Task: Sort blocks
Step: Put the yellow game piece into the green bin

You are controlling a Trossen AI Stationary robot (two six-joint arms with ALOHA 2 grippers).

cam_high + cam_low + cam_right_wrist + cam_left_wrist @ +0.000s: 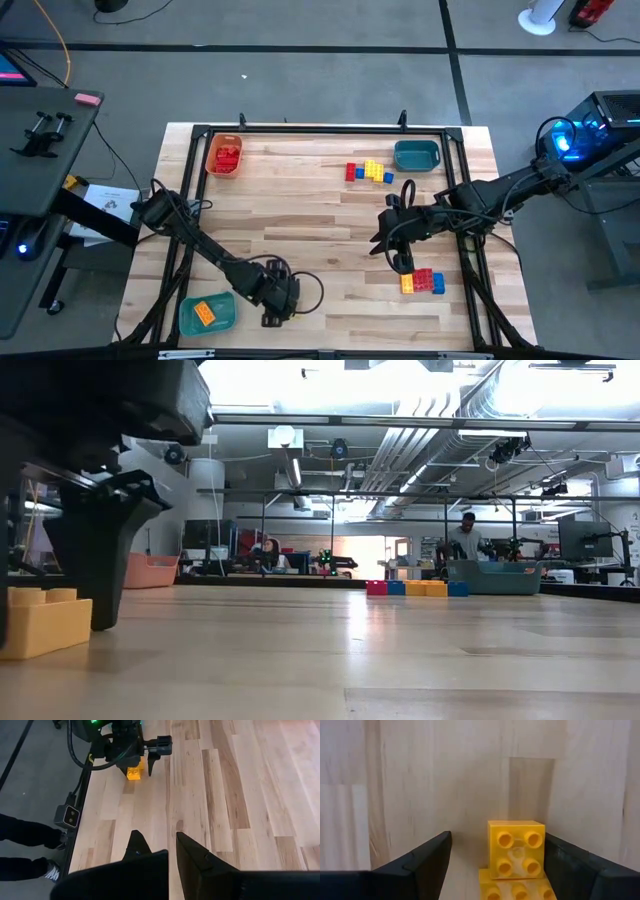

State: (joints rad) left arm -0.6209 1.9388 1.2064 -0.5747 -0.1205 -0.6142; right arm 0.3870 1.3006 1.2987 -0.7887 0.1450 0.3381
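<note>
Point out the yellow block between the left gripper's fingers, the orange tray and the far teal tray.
yellow block point(516, 849): left wrist view, studded top face.
orange tray point(211, 156): high view, left rim.
far teal tray point(416, 156): high view, bare floor inside.

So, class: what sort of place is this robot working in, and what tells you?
Probably a robotics lab or workshop: exposed ceiling ducts, a computer tower beside the framed wooden table, and benches with monitors behind.
</note>
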